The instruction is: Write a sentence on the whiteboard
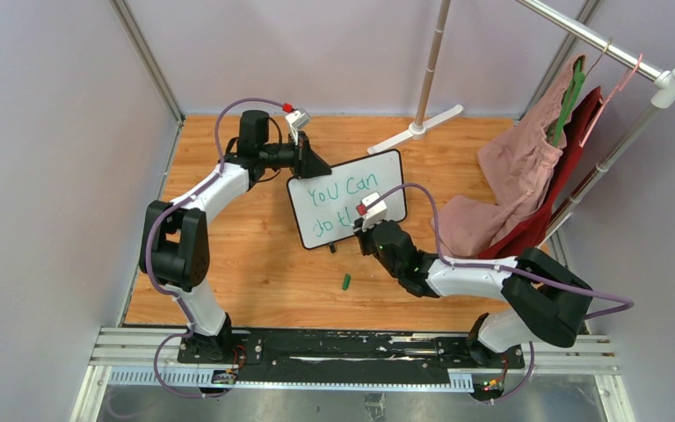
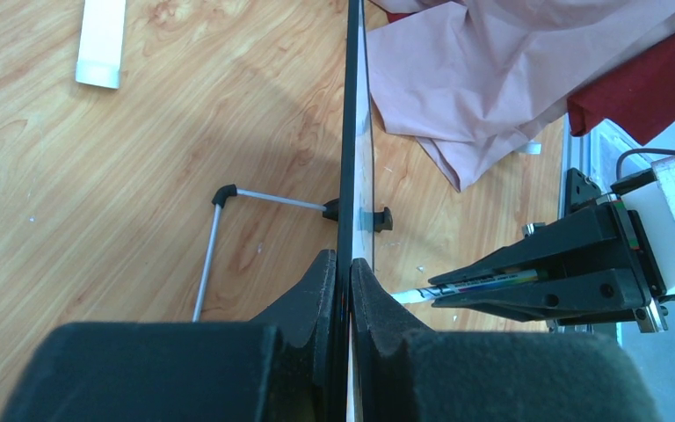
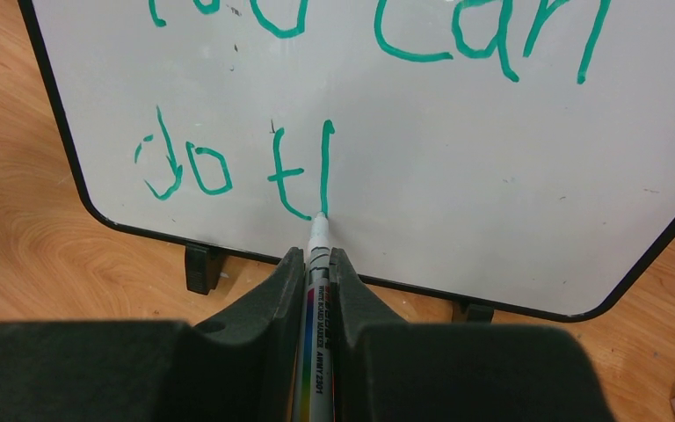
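Note:
The whiteboard stands propped on the wooden floor on small black feet. My left gripper is shut on its upper left edge; the left wrist view shows the board edge-on between the jaws of that gripper. Green writing reads "You can" above "do tl". A whiteboard marker is clamped in my right gripper, which is shut on it. Its tip touches the board at the foot of the last stroke. From above, the right gripper sits at the board's lower right.
A green marker cap lies on the floor in front of the board. Pink and red clothes hang from a rack at the right, pooling on the floor. A white stand base sits behind the board. The board's wire stand props it from behind.

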Action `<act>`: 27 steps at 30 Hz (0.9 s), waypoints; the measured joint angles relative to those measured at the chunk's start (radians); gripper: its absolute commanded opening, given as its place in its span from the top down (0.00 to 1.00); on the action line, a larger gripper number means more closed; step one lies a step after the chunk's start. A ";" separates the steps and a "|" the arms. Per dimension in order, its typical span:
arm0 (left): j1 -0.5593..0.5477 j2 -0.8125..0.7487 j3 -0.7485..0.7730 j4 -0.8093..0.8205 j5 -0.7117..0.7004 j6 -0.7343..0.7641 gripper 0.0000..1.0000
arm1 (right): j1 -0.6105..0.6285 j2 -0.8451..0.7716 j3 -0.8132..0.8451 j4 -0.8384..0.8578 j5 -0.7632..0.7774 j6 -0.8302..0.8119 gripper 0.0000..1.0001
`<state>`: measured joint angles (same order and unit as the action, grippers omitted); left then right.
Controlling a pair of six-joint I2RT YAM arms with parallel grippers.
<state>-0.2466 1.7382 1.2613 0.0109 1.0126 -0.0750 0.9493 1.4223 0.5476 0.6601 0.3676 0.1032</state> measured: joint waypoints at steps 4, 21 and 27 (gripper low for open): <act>-0.002 0.000 0.000 0.001 -0.002 0.000 1.00 | 0.000 0.000 0.018 -0.002 0.000 -0.008 1.00; -0.005 0.000 0.000 0.003 -0.005 0.000 1.00 | -0.006 0.000 0.044 -0.002 0.000 -0.022 1.00; -0.005 0.000 0.000 0.003 -0.007 0.000 1.00 | -0.008 0.000 0.044 -0.002 0.000 -0.022 1.00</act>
<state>-0.2516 1.7382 1.2613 0.0143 1.0058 -0.0750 0.9409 1.4223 0.5919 0.6579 0.3672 0.0814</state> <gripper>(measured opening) 0.121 0.165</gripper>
